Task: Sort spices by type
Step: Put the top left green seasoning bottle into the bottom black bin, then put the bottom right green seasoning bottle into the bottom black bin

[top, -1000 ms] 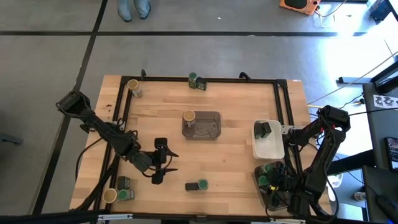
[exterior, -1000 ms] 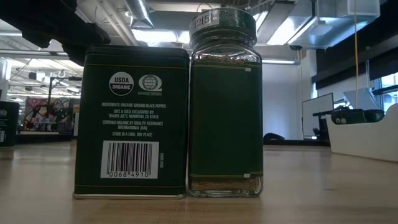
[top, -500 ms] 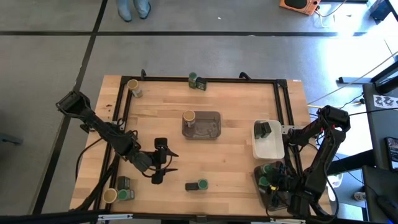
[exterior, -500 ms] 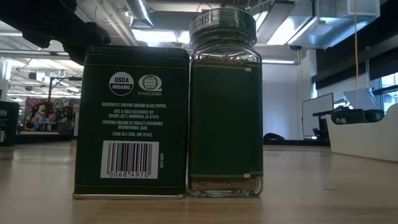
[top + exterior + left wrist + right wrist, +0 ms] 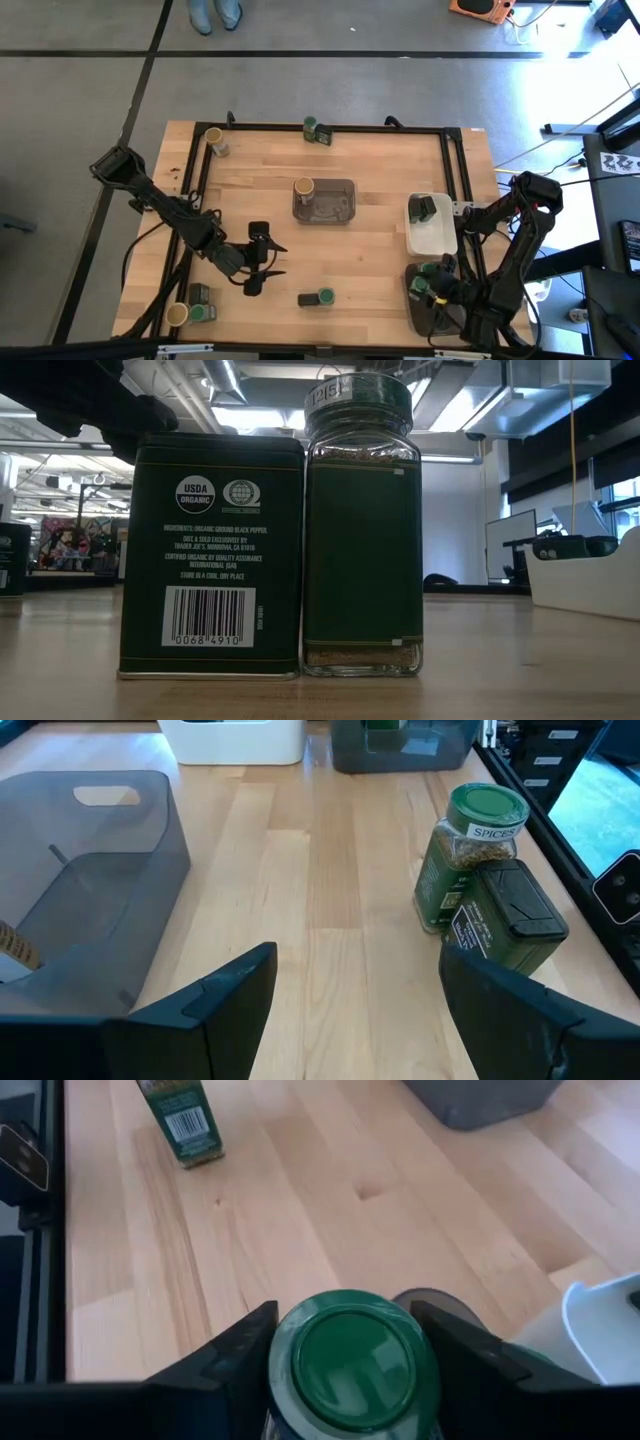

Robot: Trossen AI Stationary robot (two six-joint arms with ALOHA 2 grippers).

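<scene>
1. Only the right arm has shifted: its gripper (image 5: pixel 432 288) now sits a little further in over the dark tray (image 5: pixel 432 318) at the table's near right corner, lifted slightly from where it was a second ago
2. That right gripper is clamped on a green-lidded jar (image 5: pixel 348 1363), a finger on each side of the lid in the right wrist view
3. Over on the left, the left gripper (image 5: pixel 256 260) has not budged; it hovers over bare wood with its fingers apart and nothing between them
4. Its wrist camera looks at a green-lidded jar beside a dark tin (image 5: pixel 505 920), the two touching, with the grey tray (image 5: pixel 90 870) off to one side
5. As for what looks sorted: one tan-lidded jar (image 5: pixel 303 188) stands in the grey tray in the middle, and two dark tins lie in the white tray (image 5: pixel 432 238)
6. Still loose on the table are a tan-lidded jar at the far left corner (image 5: pixel 214 139), a green-lidded jar at the far edge (image 5: pixel 315 128), the jar and tin pair near the front (image 5: pixel 318 298), and a cluster at the near left corner (image 5: pixel 192 306)
7. My guess is the sorting is well under halfway, with most of the containers yet to reach a tray
</scene>
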